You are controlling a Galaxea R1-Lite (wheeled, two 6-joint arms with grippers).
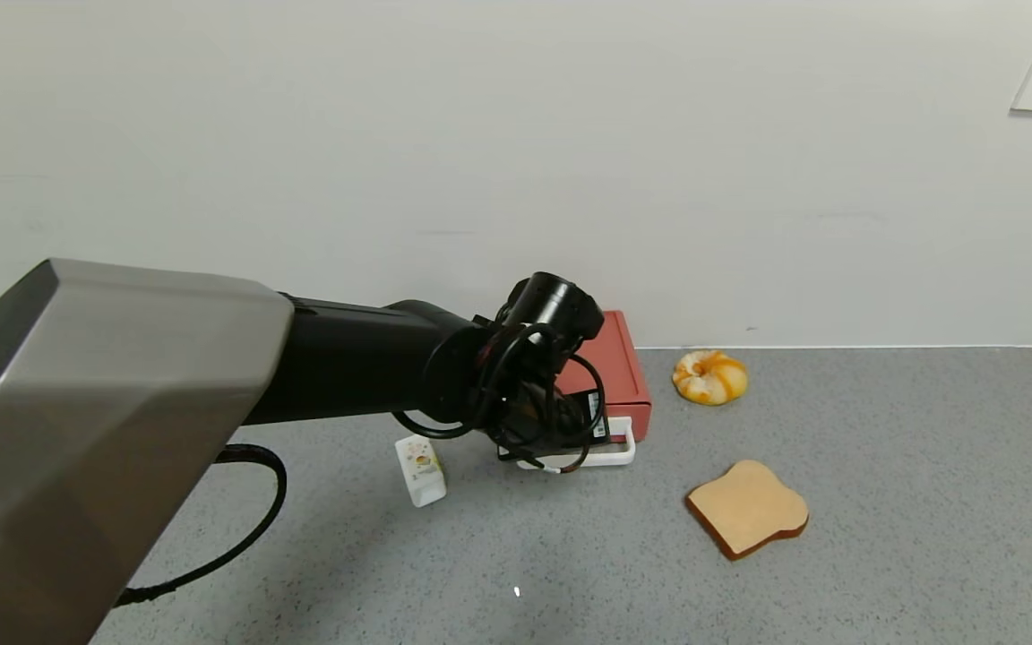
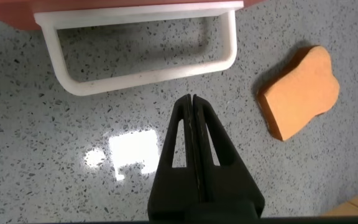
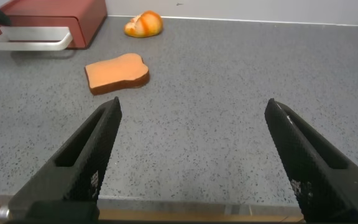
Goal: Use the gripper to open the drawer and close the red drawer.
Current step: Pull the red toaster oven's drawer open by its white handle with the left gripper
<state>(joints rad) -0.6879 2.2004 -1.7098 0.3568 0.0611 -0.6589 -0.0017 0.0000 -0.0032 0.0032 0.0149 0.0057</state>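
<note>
Head view: my left gripper (image 1: 561, 448) down at white handle (image 1: 610, 455) of red drawer (image 1: 616, 369), drawer against wall (image 1: 516, 161), tray looks pushed in. White carton (image 1: 420, 469) just left of drawer, toast slice (image 1: 748, 508) front-right of it, bagel (image 1: 709, 377) to its right.

Left wrist view: fingers (image 2: 188, 134) clenched together, holding nothing, tips just short of handle (image 2: 143, 78), not touching.

Right wrist view: my right gripper (image 3: 194, 162) spread wide, well away from drawer (image 3: 58, 18), over bare countertop (image 3: 241, 93).
</note>
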